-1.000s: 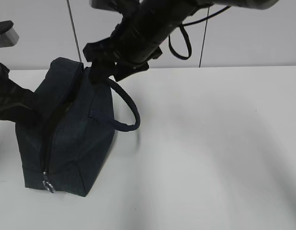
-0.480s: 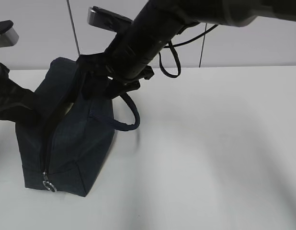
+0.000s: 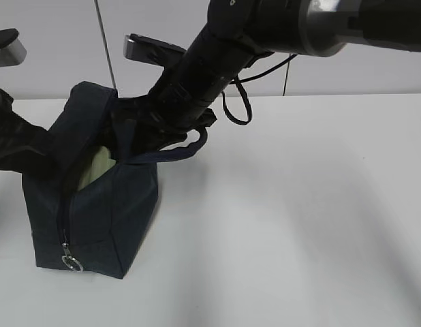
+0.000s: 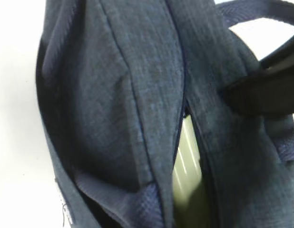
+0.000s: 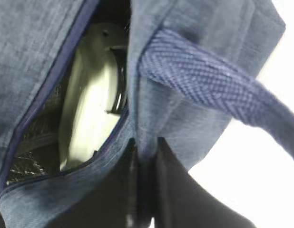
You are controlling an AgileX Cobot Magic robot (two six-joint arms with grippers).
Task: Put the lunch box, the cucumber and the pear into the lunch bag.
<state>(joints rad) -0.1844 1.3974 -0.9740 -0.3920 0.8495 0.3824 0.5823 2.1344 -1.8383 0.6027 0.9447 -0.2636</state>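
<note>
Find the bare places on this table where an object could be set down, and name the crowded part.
Free: the white table from the lunch bag to the exterior view's right edge, and the strip in front of the bag. Crowded: the left rear, where the right gripper pinches the bag's opening edge beside the handle and the left gripper holds the bag's left side.

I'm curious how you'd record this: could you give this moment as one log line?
right gripper: shut on lunch bag edge | left gripper: shut on bag's left edge | lunch box: inside bag | zipper: open
</note>
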